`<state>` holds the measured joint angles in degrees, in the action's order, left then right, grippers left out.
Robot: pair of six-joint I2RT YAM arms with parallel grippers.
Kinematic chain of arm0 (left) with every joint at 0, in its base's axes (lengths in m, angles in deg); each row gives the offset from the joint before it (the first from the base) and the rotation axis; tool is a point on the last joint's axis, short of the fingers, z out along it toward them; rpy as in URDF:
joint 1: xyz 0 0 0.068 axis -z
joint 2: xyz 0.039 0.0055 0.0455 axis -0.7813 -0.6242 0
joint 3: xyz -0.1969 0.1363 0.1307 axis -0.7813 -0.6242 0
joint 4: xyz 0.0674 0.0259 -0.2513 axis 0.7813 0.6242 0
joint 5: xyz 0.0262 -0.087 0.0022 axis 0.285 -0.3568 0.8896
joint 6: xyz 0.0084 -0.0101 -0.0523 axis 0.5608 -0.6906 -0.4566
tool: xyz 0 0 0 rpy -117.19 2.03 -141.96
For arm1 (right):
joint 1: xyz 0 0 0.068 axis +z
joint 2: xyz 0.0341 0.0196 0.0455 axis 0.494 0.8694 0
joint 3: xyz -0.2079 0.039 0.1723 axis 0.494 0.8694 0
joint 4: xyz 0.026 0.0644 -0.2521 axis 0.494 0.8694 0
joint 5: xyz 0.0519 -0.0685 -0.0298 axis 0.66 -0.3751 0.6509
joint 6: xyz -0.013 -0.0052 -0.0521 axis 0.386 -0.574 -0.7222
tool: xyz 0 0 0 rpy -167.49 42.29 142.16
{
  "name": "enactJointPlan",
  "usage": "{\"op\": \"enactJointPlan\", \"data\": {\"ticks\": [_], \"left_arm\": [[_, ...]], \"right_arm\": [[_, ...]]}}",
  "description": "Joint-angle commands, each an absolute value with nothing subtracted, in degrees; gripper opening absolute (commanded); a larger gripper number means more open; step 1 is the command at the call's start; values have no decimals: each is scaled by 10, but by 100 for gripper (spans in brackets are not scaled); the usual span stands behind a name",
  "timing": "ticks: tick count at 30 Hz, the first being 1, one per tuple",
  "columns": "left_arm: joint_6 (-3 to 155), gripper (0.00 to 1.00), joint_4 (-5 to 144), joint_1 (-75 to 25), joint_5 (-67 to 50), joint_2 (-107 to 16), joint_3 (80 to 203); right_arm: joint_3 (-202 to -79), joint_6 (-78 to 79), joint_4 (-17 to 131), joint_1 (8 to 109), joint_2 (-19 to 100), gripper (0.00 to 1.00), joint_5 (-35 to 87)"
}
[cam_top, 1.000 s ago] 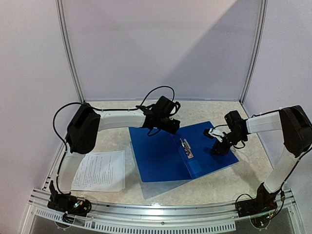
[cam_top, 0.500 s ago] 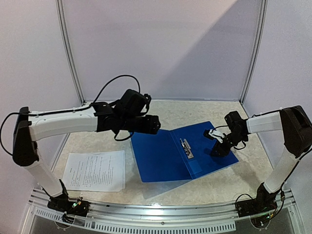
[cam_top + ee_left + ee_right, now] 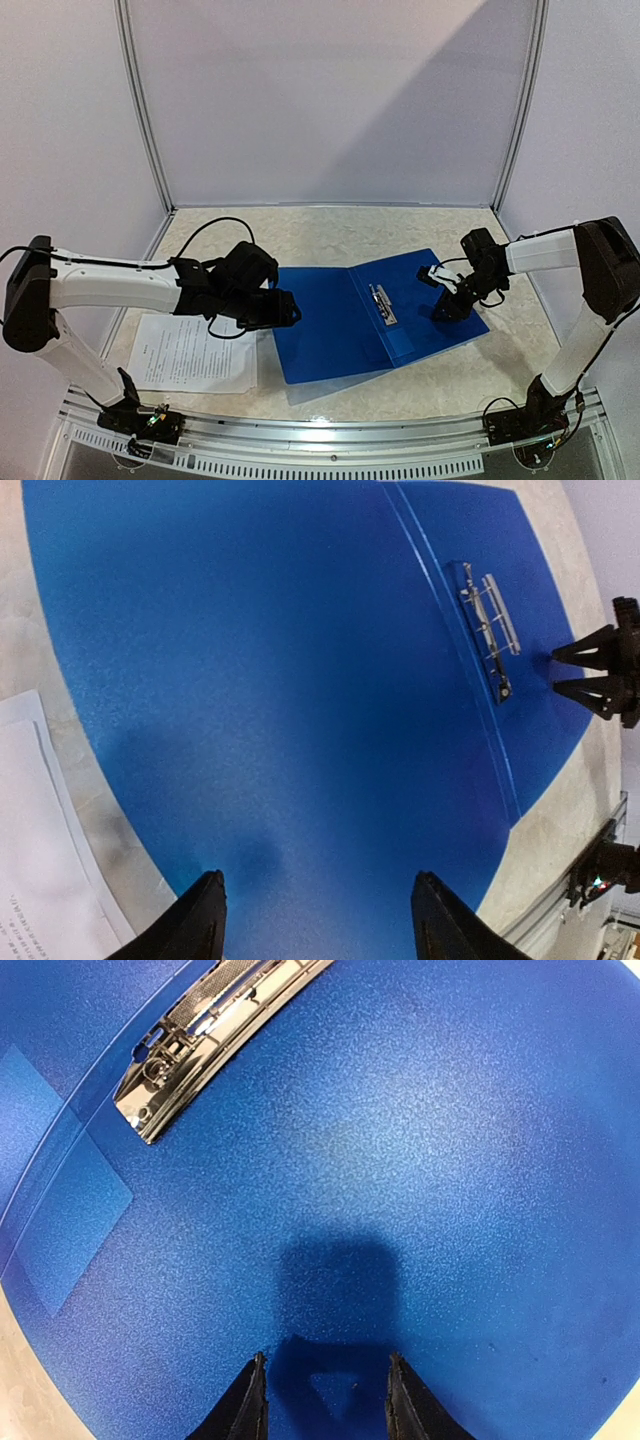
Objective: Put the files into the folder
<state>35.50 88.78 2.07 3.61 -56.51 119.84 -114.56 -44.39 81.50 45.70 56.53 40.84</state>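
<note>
One open folder (image 3: 340, 335) with one clip (image 3: 383, 304) inside, one pile of files (image 3: 195, 352) beside it. My left claw (image 3: 315, 880) and right claw (image 3: 325, 1360) both gape empty above the folder.

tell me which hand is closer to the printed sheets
Left. The left hand hovers over the left part of the folder, close beside the sheets. The right hand is over the right half, beyond the metal clip, far from them.
</note>
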Motion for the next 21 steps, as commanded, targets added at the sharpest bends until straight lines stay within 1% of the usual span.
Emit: {"op": "enactJointPlan", "data": {"ticks": [1, 4, 8, 12, 16, 21], "left_arm": [[332, 64, 858, 19, 19, -561, 1197], [329, 63, 878, 23, 30, -545, 1199], [320, 67, 913, 32, 63, -496, 1201], [315, 66, 924, 35, 72, -465, 1191], [315, 67, 916, 34, 60, -485, 1184], [319, 64, 884, 34, 49, -525, 1189]], "right_arm": [[-1125, -440, 880, 460, 590, 40, 393], [-1125, -440, 881, 460, 589, 40, 392], [-1125, -439, 881, 460, 590, 40, 392], [-1126, -439, 882, 460, 593, 40, 392], [-1126, -440, 882, 460, 595, 40, 391], [-1126, -439, 883, 460, 592, 40, 389]]}}
